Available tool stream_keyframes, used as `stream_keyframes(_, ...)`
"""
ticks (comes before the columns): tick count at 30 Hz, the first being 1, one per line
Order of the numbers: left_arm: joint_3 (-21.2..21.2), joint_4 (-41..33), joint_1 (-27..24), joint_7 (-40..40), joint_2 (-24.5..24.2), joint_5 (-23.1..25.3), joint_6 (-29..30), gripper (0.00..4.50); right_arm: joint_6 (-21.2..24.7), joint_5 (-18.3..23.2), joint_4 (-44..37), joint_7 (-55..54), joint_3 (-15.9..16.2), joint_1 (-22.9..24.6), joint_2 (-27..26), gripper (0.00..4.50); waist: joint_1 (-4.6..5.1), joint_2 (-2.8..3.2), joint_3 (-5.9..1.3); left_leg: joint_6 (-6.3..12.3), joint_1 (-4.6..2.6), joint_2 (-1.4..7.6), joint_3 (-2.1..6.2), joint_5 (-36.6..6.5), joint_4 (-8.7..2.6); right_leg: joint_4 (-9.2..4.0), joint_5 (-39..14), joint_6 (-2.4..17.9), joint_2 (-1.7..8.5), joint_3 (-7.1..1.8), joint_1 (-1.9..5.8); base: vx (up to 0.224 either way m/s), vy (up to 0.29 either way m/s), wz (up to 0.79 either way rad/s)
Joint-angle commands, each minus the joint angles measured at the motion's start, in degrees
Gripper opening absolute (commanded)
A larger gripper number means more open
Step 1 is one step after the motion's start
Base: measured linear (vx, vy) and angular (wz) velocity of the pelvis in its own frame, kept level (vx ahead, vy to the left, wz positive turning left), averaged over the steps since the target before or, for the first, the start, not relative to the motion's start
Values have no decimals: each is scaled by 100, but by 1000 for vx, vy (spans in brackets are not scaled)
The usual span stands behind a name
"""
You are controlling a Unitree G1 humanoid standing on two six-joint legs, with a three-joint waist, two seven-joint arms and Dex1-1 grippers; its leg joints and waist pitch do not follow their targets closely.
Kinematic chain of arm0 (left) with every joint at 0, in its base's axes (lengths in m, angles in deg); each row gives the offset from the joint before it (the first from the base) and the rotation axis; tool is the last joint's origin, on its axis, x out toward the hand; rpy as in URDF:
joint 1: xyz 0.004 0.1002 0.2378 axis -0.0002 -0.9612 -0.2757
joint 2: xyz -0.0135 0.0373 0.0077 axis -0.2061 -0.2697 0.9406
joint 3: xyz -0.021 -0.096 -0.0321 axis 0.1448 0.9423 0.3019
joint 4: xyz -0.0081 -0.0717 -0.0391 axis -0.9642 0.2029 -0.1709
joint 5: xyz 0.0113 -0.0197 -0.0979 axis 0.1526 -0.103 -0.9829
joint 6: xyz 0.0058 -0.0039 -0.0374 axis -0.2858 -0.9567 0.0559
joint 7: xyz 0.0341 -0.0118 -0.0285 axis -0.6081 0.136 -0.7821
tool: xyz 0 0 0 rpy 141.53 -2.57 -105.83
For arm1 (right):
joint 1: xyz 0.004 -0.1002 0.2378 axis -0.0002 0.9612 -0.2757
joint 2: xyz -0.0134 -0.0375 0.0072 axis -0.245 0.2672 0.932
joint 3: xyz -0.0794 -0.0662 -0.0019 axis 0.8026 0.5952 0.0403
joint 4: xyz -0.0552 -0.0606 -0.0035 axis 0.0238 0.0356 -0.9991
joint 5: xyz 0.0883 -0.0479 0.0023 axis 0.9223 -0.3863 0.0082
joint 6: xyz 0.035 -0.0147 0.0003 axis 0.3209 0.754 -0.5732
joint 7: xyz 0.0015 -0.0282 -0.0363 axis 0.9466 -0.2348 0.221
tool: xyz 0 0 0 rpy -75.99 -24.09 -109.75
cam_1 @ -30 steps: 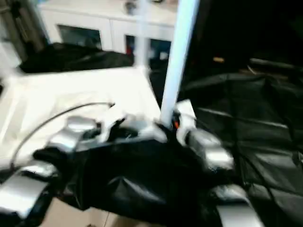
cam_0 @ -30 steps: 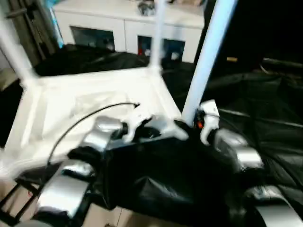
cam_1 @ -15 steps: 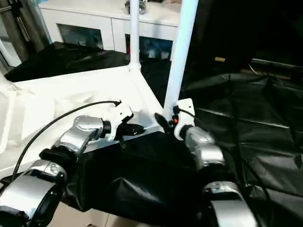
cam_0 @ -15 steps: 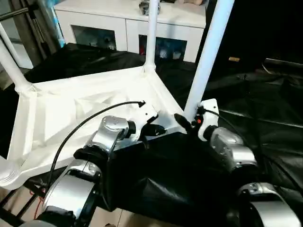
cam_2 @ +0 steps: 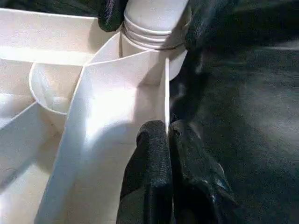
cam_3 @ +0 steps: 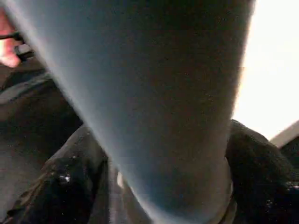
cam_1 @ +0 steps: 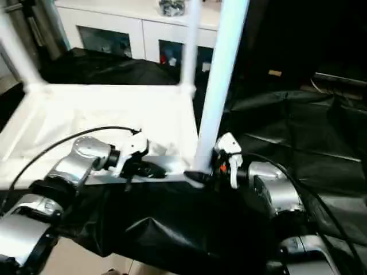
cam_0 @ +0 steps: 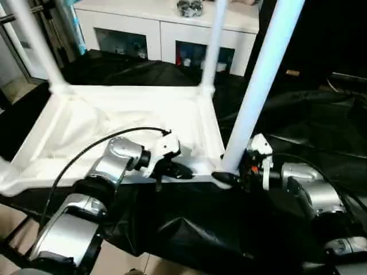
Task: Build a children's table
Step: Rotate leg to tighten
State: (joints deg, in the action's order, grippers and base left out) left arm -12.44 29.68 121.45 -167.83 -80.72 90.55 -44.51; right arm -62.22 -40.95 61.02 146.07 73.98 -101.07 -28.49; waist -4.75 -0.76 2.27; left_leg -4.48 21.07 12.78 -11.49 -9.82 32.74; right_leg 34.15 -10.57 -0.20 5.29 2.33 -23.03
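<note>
The children's table (cam_0: 114,114) lies upside down on a black-draped surface, its white ribbed underside facing up. Three white legs stand in its corner sockets: near right (cam_0: 261,80), far right (cam_0: 213,46) and far left (cam_0: 34,40). My left gripper (cam_0: 178,170) is shut on the thin near rim, close to the near-right corner; the left wrist view has its fingertips (cam_2: 154,140) pinched on that rim wall (cam_2: 166,93). My right gripper (cam_0: 229,173) stands open with its black fingers (cam_3: 70,182) on either side of the near-right leg's ridged foot (cam_2: 154,28).
A white cabinet (cam_0: 166,34) with glass doors stands behind the table. Black sheeting (cam_0: 304,120) covers the surface to the right and front. Pale floor (cam_0: 11,217) shows at the lower left, past the surface's edge.
The table has turned on the surface. My right gripper has shifted at the near-right leg's foot. My left gripper keeps its pinch on the rim.
</note>
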Motion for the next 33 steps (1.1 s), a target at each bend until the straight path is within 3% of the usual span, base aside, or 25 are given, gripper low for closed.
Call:
stream_keyframes(1, -105, -114, 104, -188, 57, -69, -53, 0, 220, 65, -141, 324, 319, 119, -51, 343, 4, 11, -322, 220, -101, 70, 4, -1386, -357, -348, -715, 1475, 201, -132, 262, 0, 0, 0)
stream_keyframes(7, -129, -172, 57, -334, 0, -133, -29, 0, 398, 137, -318, 459, 354, 194, -18, 302, -24, 8, -351, 293, -92, 61, -5, -1062, -323, -285, -159, 1586, 199, -126, 275, 0, 0, 0)
stream_keyframes(9, -129, -178, 50, -325, 5, -134, -28, 0, 425, 149, -328, 465, 356, 204, -27, 277, -26, 9, -347, 309, -93, 59, -6, -1087, -324, -288, -194, 1589, 200, -122, 275, 0, 0, 0)
stream_keyframes(19, 56, -96, 119, 278, 240, -178, 39, 0, 510, 105, -322, -198, 209, 306, -348, 270, -28, 4, -320, 127, -103, 63, 6, -1399, -362, -354, -840, 1425, 215, -127, 255, 0, 0, 0)
stream_keyframes(22, 132, -44, 185, 769, 428, -148, 59, 0, 461, -13, 144, -1254, -97, 112, -751, 270, 9, 6, -301, 15, -109, 55, 17, -1595, -383, -404, -1305, 1300, 233, -134, 219, 0, 0, 0)
stream_keyframes(24, 163, 0, 222, 1049, 534, -119, 80, 0, 423, -81, 453, -1844, -260, -24, -938, 270, 65, -24, -294, -69, -97, 41, 43, -1703, -408, -441, -1676, 1164, 238, -126, 219, 0, 0, 0)
stream_keyframes(25, 167, 67, 272, 1401, 688, -67, 110, 0, 411, -144, 836, -2591, -468, -200, -1175, 270, 114, 0, -289, -123, -118, 38, 50, -1778, -409, -465, -1816, 1122, 242, -135, 179, 0, 0, 0)
stream_keyframes(26, 165, 72, 277, 1434, 707, -62, 116, 0, 411, -149, 877, -2670, -489, -219, -1202, 270, 114, 0, -289, -123, -118, 38, 50, -1778, -409, -465, -1816, 1122, 242, -135, 179, 0, 0, 0)
stream_keyframes(27, 155, 99, 302, 1606, 807, -34, 148, 0, 405, -170, 1085, -3076, -595, -316, -1343, 270, 184, -6, -293, -172, -109, 23, 61, -1839, -415, -480, -1976, 1054, 231, -128, 183, 0, 0, 0)
stream_keyframes(30, 131, 102, 329, 1980, 1037, 15, 232, 0, 329, -143, 1229, -3422, -660, -395, -1641, 270, 200, 1, -297, -136, -117, 27, 59, -1858, -408, -493, -1908, 1026, 229, -136, 176, 0, 0, 0)
stream_keyframes(33, 146, 51, 309, 2088, 1217, -63, 247, 0, 172, -242, 1295, -3562, -611, -448, -1808, 270, 206, 22, -310, -58, -98, 26, 44, -1721, -399, -462, -1458, 1112, 204, -140, 190, 0, 0, 0)
